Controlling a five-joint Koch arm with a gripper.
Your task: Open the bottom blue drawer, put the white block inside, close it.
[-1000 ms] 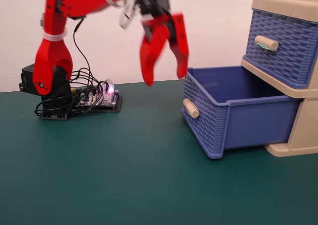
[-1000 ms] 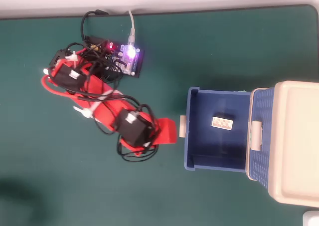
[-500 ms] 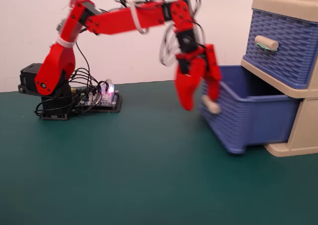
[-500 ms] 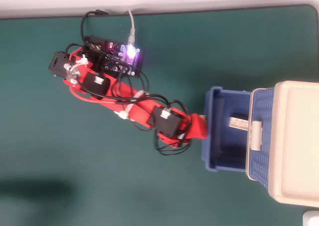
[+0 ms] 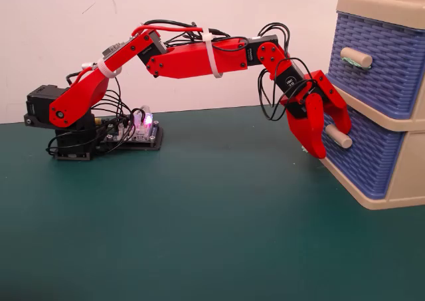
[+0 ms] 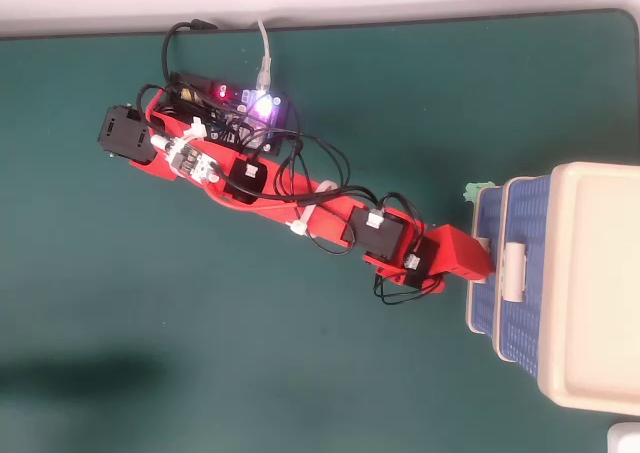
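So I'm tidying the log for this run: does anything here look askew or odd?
Nothing much. The bottom blue drawer sits fully pushed in, its front flush with the cabinet. The gripper, jaws spread, straddles the beige handle. No block is visible.

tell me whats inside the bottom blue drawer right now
Nothing inside can be seen: the bottom blue drawer is pushed fully into the cabinet, so its interior is covered. The tool straddles its handle.

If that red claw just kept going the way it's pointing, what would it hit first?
Most likely the bottom blue drawer. The gripper has its fingers either side of the beige handle, so pushing on should meet the handle or the drawer front; depth is unclear.
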